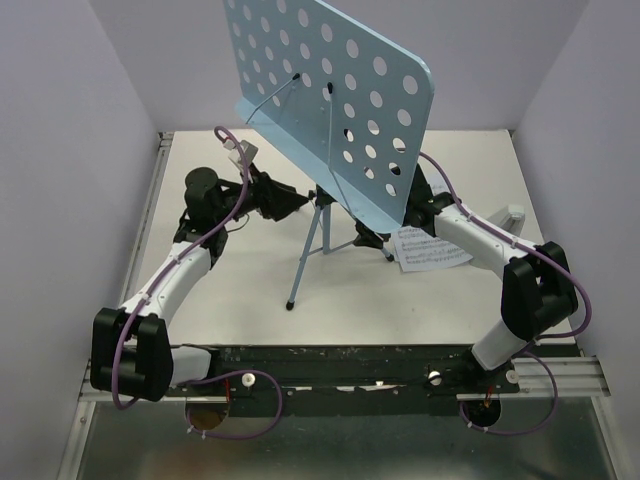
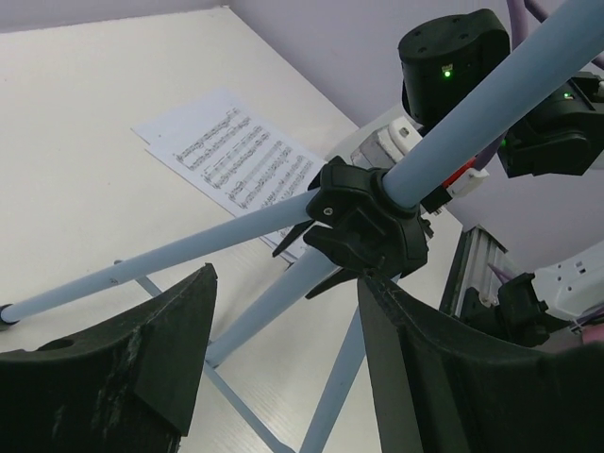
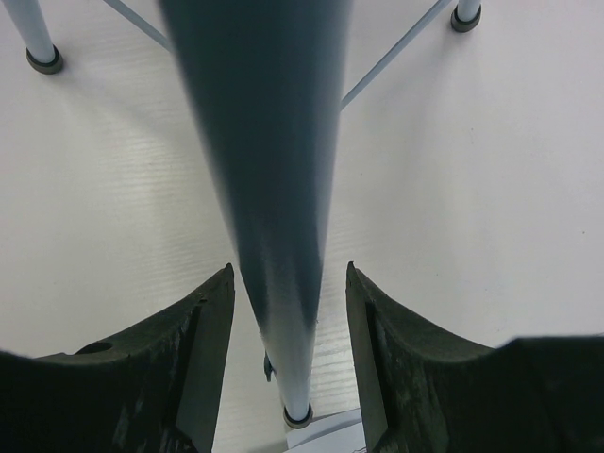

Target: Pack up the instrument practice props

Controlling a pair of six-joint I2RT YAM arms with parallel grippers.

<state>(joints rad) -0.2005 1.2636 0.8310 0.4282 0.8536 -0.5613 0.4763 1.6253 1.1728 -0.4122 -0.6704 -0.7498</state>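
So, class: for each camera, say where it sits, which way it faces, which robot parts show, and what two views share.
Top external: high behind the bases, facing down at the music stand on the table; left arm and right arm show.
Left wrist: low beside the stand, facing across its black collar toward the sheet music; left fingers at bottom.
Right wrist: facing down along the blurred pole at the tripod feet; right fingers flank it.
Shared: top and left wrist both show sheet music.

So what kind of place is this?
Probably a lab test cell: plain walls box in a white table, left arm and right arm bolted to a rail at its near edge.
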